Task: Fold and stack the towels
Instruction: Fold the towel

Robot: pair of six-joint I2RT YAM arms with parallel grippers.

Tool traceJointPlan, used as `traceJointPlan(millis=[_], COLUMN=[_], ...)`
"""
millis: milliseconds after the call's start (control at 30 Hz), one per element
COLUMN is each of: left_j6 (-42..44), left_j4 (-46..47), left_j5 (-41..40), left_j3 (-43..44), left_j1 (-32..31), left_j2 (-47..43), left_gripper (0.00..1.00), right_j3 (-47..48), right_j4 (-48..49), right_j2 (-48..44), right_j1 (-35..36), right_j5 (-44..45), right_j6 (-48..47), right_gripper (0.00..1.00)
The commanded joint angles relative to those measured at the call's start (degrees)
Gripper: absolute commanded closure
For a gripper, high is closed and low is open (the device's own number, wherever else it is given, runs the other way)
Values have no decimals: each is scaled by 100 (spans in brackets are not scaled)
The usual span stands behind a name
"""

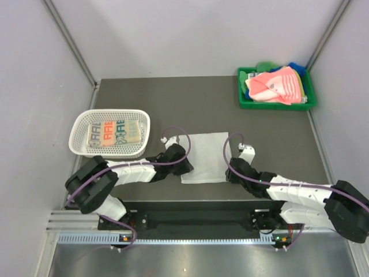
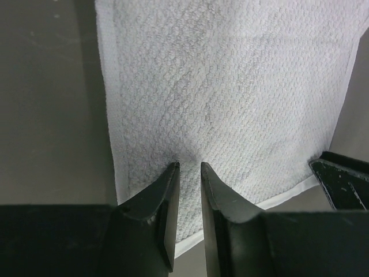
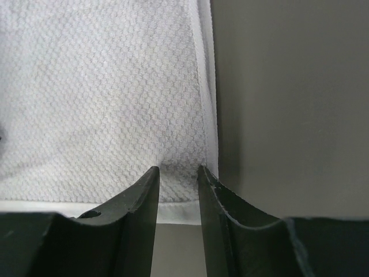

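While the white towel (image 1: pixel 204 153) lies flat on the worktop (image 1: pixel 144 98), stretching away from both hands, the left hand (image 2: pixel 187 166) is at its near left corner and the right hand (image 3: pixel 177 168) is at its near right corner.

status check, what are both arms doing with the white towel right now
Left gripper and right gripper: jaws nearly closed, tips on its near edge, grip unconfirmed. White towel flat, unfolded. Nothing lying on it.
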Motion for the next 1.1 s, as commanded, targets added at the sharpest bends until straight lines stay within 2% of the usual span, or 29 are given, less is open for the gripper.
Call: traceJointPlan(millis=[0,100,233,367,400,467,500,533,633,800,1067], left_j6=[108,257,616,890,925,987,996,1039,1075,1145,1171], left_j4=[-435,-689,-717,-787,-813,-778,-761,-743,-578,38,575], left_j5=[-305,-314,177,258,188,291,345,380,808,1601,1989], left_j3=[-143,-38,278,1014,1156,1429,1683,1824,2203,2467,2257], left_j1=[125,134,125,134,142,212,317,370,643,1082,1715], left_j2=[-251,-331,-322,-419,-402,-288,-78,46,634,1495,2094], left_gripper=[73,73,73,71,69,69,70,70,73,77,78], right_j3=[-237,-219,122,886,1036,1353,1406,1406,1468,1792,2119], right_j4=[-56,-425,-1119,-1165,-903,-385,280,625,1889,3404,4495], right_j2=[-173,-655,-1491,-1687,-1477,-1013,-862,-704,52,1546,3479], right_j1=[317,432,415,134,11,-533,-761,-1190,-1780,-2152,-2538], right_j5=[-410,-313,81,48,-83,-1065,-1443,-2247,-3376,-4276,-4654], right_j6=[491,597,501,-375,-544,-1078,-1134,-1126,-925,-494,-142], right_gripper=[67,67,63,58,58,60,61,62,64,68,73])
